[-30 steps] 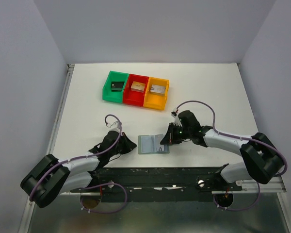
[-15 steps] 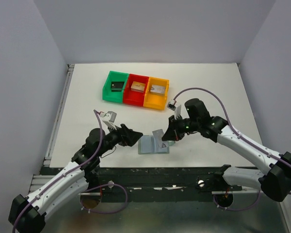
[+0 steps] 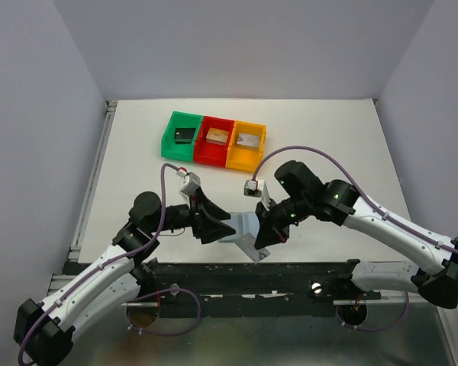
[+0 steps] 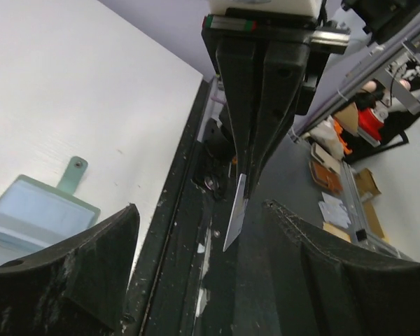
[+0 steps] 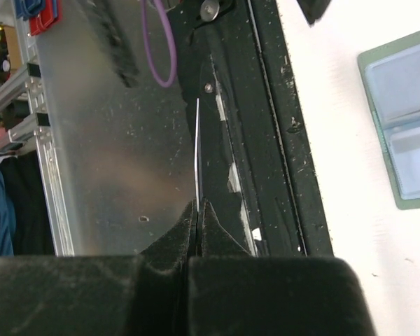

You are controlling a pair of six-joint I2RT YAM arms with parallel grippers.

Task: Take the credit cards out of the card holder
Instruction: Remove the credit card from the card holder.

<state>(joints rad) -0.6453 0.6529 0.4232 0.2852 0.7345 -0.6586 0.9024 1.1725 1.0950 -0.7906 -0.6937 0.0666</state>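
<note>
One thin pale card (image 4: 235,210) is clamped by its end in the R claw (image 5: 198,205), whose fingers are pressed together on it. It's seen edge-on from the R wrist and hangs free, not touching anything, over the white counter just inside its near edge. The wallet (image 5: 406,105) lies open & flat on the white counter (image 3: 328,145), pale blue pockets up, side tab sticking out, right by that near edge. In the top view it sits btwn the two claws, w/ the held card at approx 5 o'clock from it and partly overlapping it. R claw is at the wallet's 3 o'clock, tilted down toward the rail. L claw (image 4: 199,206) is at its 9 o'clock, fingers spread apart w/ nothing btwn them; it points across at the R claw, partly over the wallet's L side in the top view. It doesn't touch the wallet. Well apart at 12 o'clock is a row of 3 bins (image 3: 211,158), green, red, orange, w/ a small block (image 3: 216,136) in each.
</note>
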